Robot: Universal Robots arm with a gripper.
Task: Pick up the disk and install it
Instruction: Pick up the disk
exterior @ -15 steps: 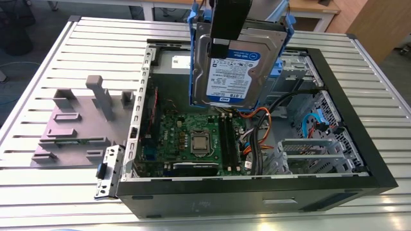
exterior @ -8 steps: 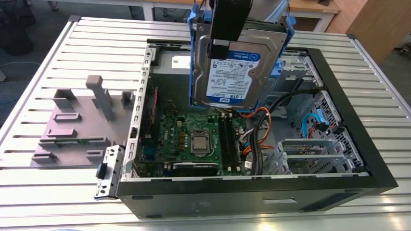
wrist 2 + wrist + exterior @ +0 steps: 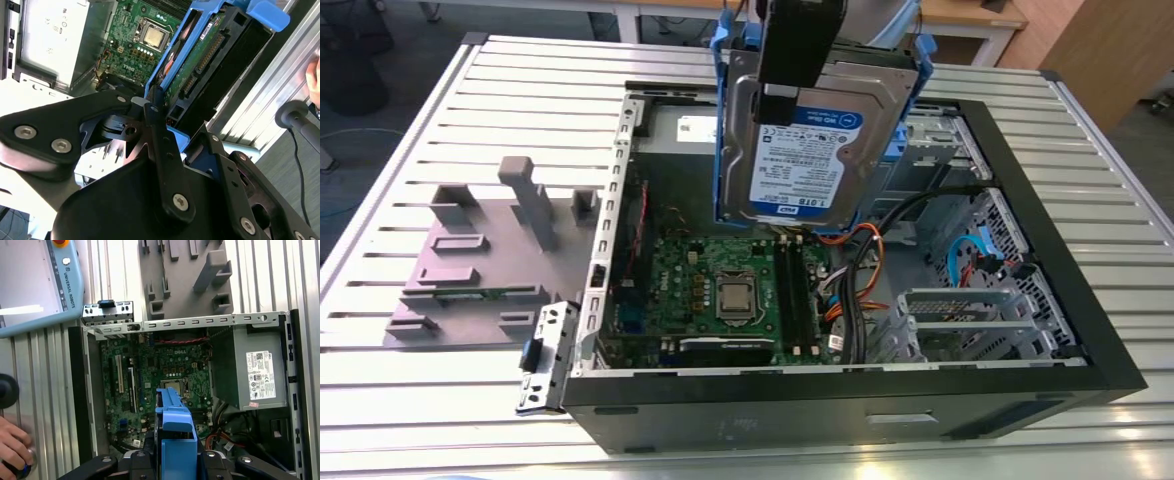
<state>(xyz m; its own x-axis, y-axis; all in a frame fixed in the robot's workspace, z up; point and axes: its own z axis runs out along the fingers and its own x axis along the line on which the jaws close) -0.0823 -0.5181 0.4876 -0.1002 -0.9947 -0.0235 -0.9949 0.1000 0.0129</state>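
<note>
Your exterior view looks down at a slant on the open computer case [image 3: 854,410] from off one side, fairly near. Your first wrist view looks straight down into it; your second slants in closer. All three share its motherboard [image 3: 707,280] and the disk [image 3: 821,140].

Disk [image 3: 814,150]: silver body, white-and-blue label, bright blue frame round the edges. In the second wrist view its underside is a green board on black. Gripper [image 3: 783,90]: black, silver screw heads. Case [image 3: 854,410]: black shell, bare grey metal inside. Motherboard [image 3: 720,290] inside the case: green, black slots, silver socket. Power supply [image 3: 250,370] inside the case: grey, white sticker. Cables [image 3: 878,250] inside the case: orange, blue, black. Desk [image 3: 427,400] under the case: silver, ribbed in parallel lines. Fixture block [image 3: 480,250] beside the case: flat grey. Pendant [image 3: 35,290] beside the case: pale blue rim, light grey face.
</note>
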